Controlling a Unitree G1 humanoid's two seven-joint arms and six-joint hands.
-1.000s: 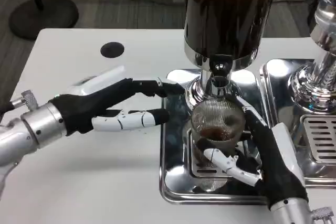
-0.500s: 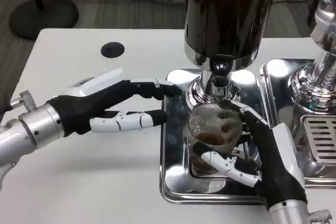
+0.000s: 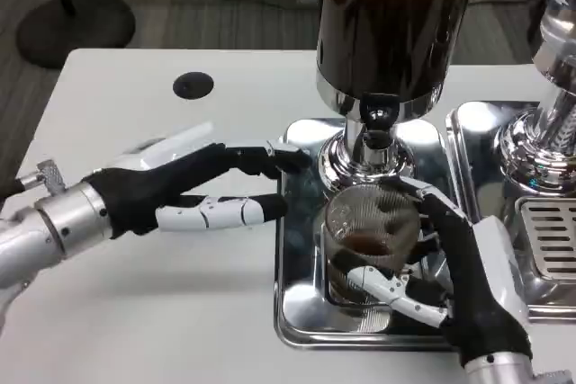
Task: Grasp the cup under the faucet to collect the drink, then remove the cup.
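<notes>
A clear ribbed glass cup with a little dark drink at its bottom stands on the drip tray, right below the faucet of a tall dispenser full of dark liquid. My right hand wraps around the cup from the right, thumb across its lower front and fingers behind it. My left hand hovers over the table left of the tray, fingers stretched toward the dispenser's base and holding nothing.
A second chrome dispenser with its own tray stands at the right edge. A black round hole lies in the white tabletop at the back left. The table's left and front parts are bare.
The cup, gripped by my right hand, has slid a little toward the front of the tray. My left hand has stayed in place.
</notes>
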